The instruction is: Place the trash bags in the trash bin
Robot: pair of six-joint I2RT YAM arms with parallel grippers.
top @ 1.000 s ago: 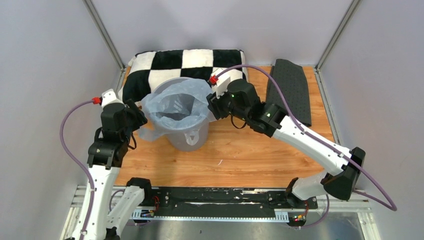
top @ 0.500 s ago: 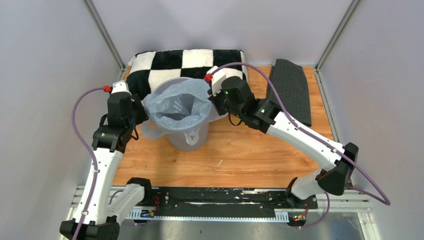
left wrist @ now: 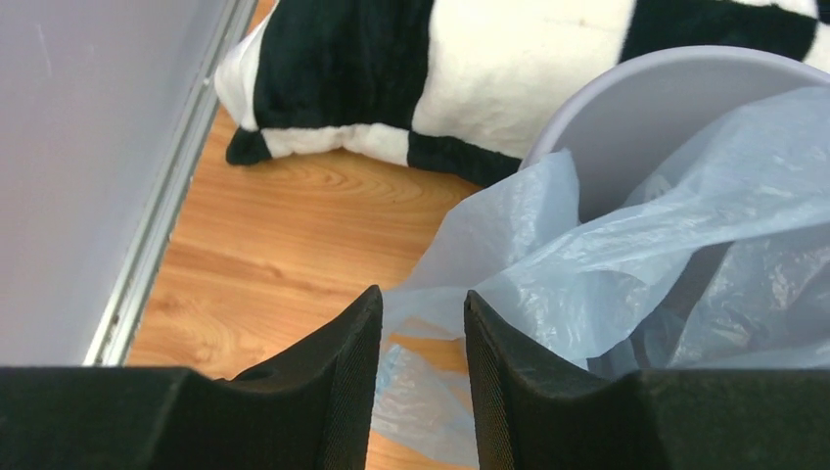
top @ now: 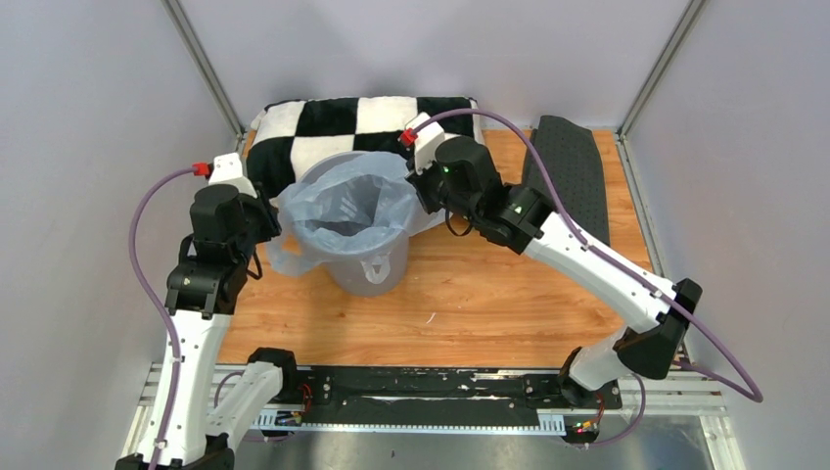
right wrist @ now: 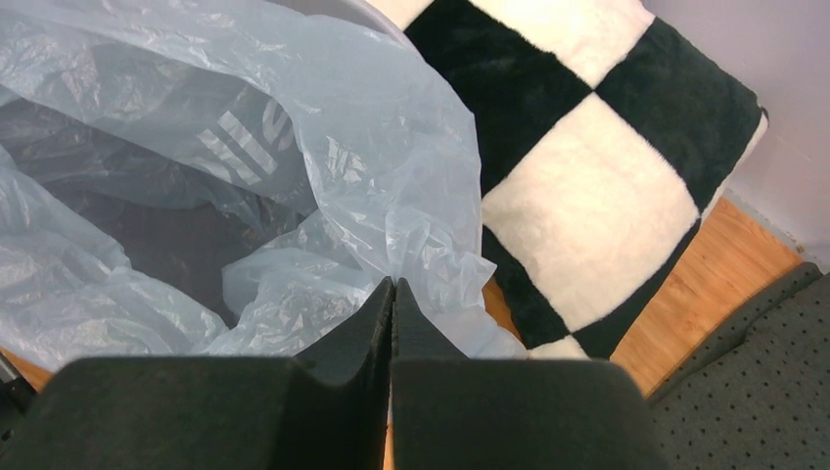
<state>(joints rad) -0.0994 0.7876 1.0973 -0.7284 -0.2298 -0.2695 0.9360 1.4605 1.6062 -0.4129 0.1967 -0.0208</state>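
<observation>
The pale blue-grey trash bag (top: 343, 196) sits in the mouth of the round grey trash bin (top: 367, 269), its left edge hanging outside over the rim. My left gripper (top: 272, 223) is at the bin's left side, open. In the left wrist view the left gripper (left wrist: 423, 294) has the bag's hanging flap (left wrist: 587, 284) just beyond its tips, with the bin's inner wall (left wrist: 626, 127) behind. My right gripper (top: 419, 196) is at the bin's right rim. In the right wrist view the right gripper (right wrist: 393, 284) is shut on the bag's edge (right wrist: 372, 147).
A black-and-white checkered pillow (top: 382, 117) lies right behind the bin, touching it. A dark grey textured mat (top: 573, 171) lies at the back right. Grey walls close in the left, back and right sides. Wooden tabletop (top: 470, 304) lies in front of the bin.
My left gripper rose toward the bin's rim, then drew slightly left; the arm's elbow swung. My right gripper shifted a little back along the rim and closed on the bag.
</observation>
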